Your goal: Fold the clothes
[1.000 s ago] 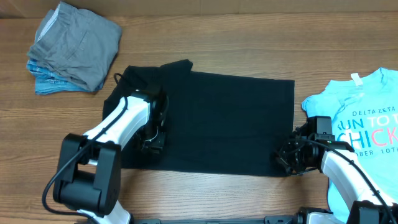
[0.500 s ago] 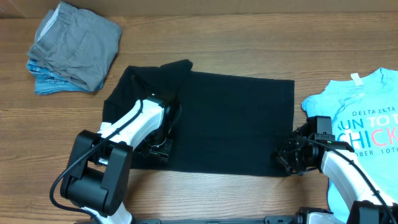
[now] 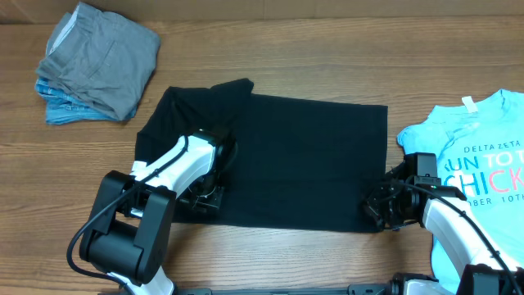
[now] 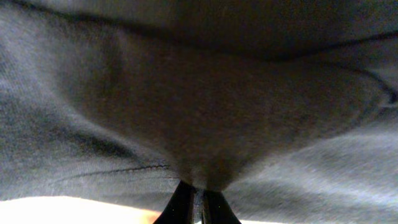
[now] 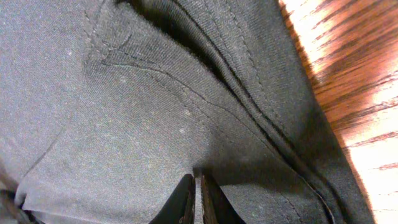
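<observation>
You are working over a wooden desk. The black tee is lying spread at its centre, mostly flat, with a sleeve rumpling up toward 11 o'clock. A blue tee is waiting at 3 o'clock, just beside the black one. A grey and blue pile is sitting close to the black tee at 10 o'clock.

Your left hand is sitting at about 7 o'clock on the black tee. Its fingers are pressed together, and the knit is peaking up into them, so it is pinching the cloth. Your right hand is at the tee's 4 o'clock corner, close to the stitched hem. Its fingers are likewise pressed together on a small fold of fabric.

Judging by the soft creases, this knit is going to be light and limp. It is likely to sag between your two hands and drag on the desk rather than slide as a sheet. It is not fragile. A thin pinch may be catching only the top layer, so the under layer could be staying behind. The hemmed near corners are offering the firmest hold, since the doubled stitching is less likely to slip out of the fingers.
</observation>
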Action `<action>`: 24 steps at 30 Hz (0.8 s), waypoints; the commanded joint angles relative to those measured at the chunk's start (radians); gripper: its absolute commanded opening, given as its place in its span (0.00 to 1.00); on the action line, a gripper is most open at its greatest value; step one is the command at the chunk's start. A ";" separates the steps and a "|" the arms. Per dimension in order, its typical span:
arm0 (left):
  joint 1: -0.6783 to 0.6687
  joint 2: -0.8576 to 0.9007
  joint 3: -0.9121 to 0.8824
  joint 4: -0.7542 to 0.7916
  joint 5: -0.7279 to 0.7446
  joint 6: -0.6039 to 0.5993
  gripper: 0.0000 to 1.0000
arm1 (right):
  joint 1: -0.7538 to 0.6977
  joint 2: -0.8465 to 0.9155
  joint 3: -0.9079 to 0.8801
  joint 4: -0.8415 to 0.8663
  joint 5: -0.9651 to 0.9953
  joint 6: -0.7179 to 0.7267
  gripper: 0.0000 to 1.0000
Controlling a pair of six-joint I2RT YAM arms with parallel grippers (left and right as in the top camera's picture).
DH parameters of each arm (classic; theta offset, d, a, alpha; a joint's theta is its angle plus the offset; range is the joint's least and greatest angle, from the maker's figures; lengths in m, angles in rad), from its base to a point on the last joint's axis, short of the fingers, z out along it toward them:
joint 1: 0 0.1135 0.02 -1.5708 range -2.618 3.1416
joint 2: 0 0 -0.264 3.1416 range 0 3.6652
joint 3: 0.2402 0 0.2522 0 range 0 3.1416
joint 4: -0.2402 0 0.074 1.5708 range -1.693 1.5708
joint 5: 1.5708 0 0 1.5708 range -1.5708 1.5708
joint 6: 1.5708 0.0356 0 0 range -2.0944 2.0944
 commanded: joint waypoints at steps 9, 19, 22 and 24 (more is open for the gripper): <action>0.000 0.011 0.177 -0.010 -0.275 -0.007 0.04 | 0.000 0.001 -0.006 0.004 0.009 0.009 0.08; 0.000 0.011 0.190 0.306 -0.303 0.126 0.48 | 0.000 0.001 -0.006 0.004 0.009 0.027 0.08; 0.000 0.012 0.190 0.307 -0.307 0.126 0.75 | 0.000 0.001 -0.006 0.004 0.008 0.028 0.08; 0.000 0.011 0.190 0.281 -0.308 0.126 1.00 | 0.000 0.001 -0.006 0.001 0.008 0.028 0.08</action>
